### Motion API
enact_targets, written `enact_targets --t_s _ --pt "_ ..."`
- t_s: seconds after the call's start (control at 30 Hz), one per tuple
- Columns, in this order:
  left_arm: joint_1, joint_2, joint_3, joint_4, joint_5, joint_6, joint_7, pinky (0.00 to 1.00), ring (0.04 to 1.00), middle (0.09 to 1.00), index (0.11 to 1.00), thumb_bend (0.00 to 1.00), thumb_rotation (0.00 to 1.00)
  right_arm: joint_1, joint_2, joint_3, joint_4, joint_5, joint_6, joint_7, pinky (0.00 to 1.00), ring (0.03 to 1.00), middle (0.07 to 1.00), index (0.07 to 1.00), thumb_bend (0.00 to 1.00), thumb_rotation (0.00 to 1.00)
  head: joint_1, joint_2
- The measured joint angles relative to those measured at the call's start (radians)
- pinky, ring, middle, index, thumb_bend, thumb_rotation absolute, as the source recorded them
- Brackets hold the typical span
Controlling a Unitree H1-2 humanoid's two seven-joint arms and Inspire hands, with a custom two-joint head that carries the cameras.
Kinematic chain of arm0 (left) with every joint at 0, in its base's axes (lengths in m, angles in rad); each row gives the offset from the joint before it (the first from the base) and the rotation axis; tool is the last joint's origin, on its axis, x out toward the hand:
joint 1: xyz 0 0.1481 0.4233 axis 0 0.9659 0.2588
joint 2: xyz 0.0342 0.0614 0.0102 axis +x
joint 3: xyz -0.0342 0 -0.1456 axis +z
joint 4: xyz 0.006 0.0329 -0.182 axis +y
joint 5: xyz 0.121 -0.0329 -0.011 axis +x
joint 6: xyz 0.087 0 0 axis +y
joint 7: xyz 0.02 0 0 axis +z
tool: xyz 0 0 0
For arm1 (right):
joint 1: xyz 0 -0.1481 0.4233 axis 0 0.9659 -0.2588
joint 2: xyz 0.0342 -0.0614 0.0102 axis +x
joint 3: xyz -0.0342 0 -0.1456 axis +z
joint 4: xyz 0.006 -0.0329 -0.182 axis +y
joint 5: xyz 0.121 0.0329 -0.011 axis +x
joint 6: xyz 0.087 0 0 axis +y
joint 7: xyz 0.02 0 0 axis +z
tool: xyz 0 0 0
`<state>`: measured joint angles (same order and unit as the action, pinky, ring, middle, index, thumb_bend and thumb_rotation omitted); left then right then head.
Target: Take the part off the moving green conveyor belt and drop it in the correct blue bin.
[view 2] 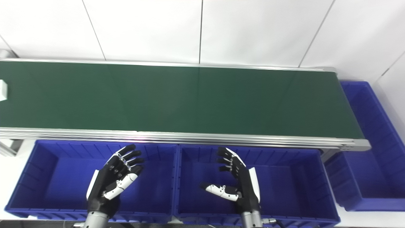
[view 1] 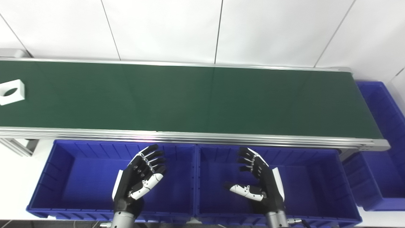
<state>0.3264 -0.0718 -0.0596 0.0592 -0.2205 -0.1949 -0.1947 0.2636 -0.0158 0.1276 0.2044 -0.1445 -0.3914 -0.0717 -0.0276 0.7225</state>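
Note:
A white block part with an oval hole point(view 1: 11, 91) lies on the green conveyor belt point(view 1: 190, 98) at its far left end; only its edge point(view 2: 2, 90) shows in the right eye view. My left hand point(view 1: 139, 179) is open and empty, held over the left blue bin point(view 1: 57, 177) in front of the belt. My right hand point(view 1: 258, 179) is open and empty, held over the middle blue bin point(view 1: 310, 183). Both hands are far from the part.
A third blue bin point(view 1: 383, 152) stands at the right end of the belt, beyond its roller. The belt's aluminium frame rail point(view 1: 196, 136) runs between the bins and the belt. A white panelled wall is behind.

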Motion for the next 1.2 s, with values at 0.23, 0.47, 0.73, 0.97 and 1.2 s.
enact_targets --t_s 0.23,0.47,0.73,0.97,1.2 --pt "0.000 -0.006 -0.004 0.002 0.018 -0.013 0.002 0.62 0.648 0.707 0.744 0.57 0.00 0.000 -0.009 -0.001 0.000 0.003 -0.001 0.002 0.63 0.732 0.785 0.795 0.69 0.06 0.014 -0.005" --pt "0.000 -0.008 -0.004 0.008 0.019 -0.018 0.017 0.62 0.650 0.711 0.750 0.55 0.00 -0.001 -0.011 -0.001 0.007 0.010 -0.009 0.003 0.63 0.725 0.782 0.793 0.70 0.07 0.012 -0.006" --pt "0.000 -0.008 -0.006 0.023 0.018 -0.021 0.018 0.63 0.652 0.712 0.751 0.55 0.00 -0.001 -0.011 -0.001 0.009 0.013 -0.016 0.003 0.63 0.728 0.781 0.791 0.70 0.05 0.015 -0.011" --pt "0.000 -0.006 -0.006 0.024 0.018 -0.024 0.018 0.63 0.655 0.715 0.754 0.54 0.00 -0.001 -0.012 0.001 0.010 0.009 -0.019 0.000 0.63 0.723 0.777 0.790 0.69 0.05 0.017 -0.014" --pt "0.000 -0.006 -0.006 0.025 0.019 -0.025 0.018 0.63 0.656 0.712 0.756 0.55 0.00 -0.001 -0.011 0.001 0.029 0.014 -0.019 0.000 0.63 0.730 0.780 0.791 0.70 0.05 0.026 -0.032"
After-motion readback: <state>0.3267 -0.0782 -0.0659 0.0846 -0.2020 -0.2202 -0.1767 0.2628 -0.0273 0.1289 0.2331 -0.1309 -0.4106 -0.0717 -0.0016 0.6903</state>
